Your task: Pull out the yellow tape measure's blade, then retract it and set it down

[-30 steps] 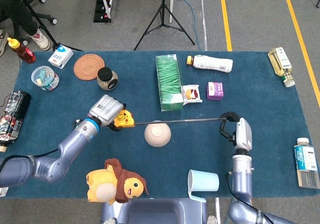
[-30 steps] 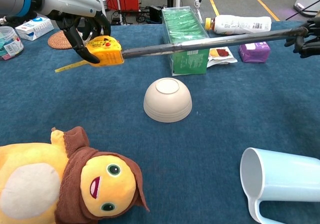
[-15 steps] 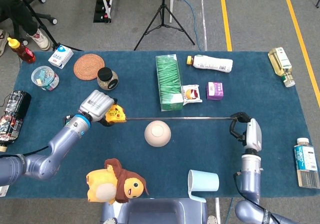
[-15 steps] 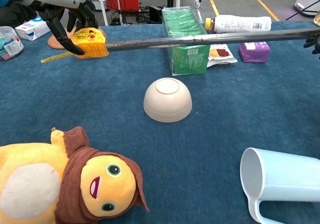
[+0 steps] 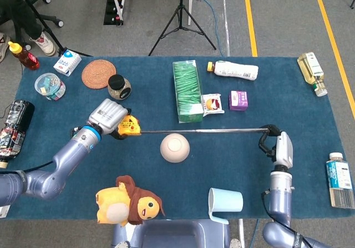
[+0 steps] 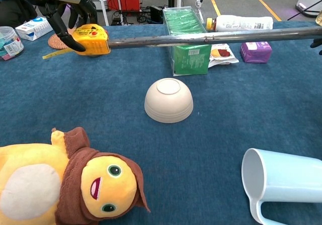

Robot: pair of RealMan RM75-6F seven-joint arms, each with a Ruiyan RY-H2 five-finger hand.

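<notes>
Two hands: both on the tape measure.
Left hand (image 5: 108, 116): fingers wrapped round the yellow case (image 5: 129, 127), held above the cloth (image 5: 233, 159).
Right hand (image 5: 275, 145): fingers pinched on the blade's far end.
Blade (image 5: 199, 131): drawn out long, stretched level between the hands, passing above the upturned bowl (image 5: 175, 147) and in front of the green box (image 5: 187, 90).
Near edge: plush toy (image 5: 128, 201), mug (image 5: 225, 201).

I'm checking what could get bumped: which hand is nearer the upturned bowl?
Left. The left hand holds the tape measure just beyond the bowl; the right hand is farther off.
</notes>
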